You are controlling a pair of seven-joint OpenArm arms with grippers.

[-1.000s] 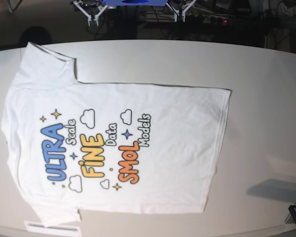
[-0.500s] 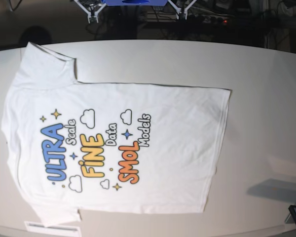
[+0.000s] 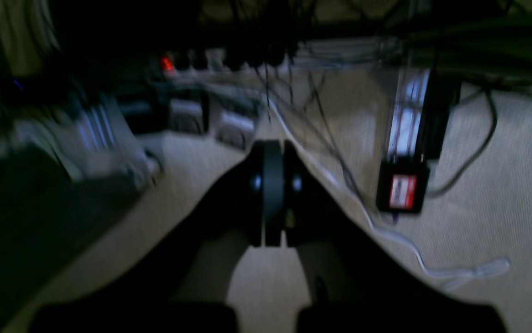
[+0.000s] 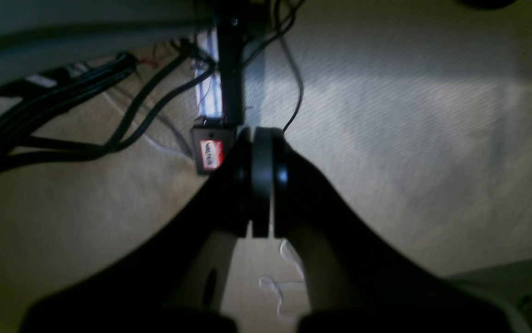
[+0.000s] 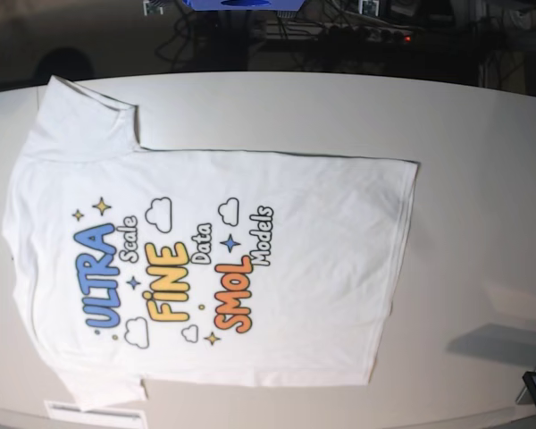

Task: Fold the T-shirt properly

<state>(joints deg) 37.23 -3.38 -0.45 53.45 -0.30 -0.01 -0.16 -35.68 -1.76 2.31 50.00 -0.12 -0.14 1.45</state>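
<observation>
Both grippers have pulled up out of the base view's top edge, while the T-shirt (image 5: pixel 210 268) has not shifted. It lies flat, print up, on the white table (image 5: pixel 482 161), long axis across the view, collar at the view's left. Left gripper (image 3: pixel 273 194) and right gripper (image 4: pixel 260 182) are closed, empty, aimed at carpet; neither looks nearer.

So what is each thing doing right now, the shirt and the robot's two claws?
T-shirt: spread flat on the table, print side up, not folded yet.
Left gripper: shut, holding nothing, away from the shirt.
Right gripper: shut, holding nothing, away from the shirt.
</observation>
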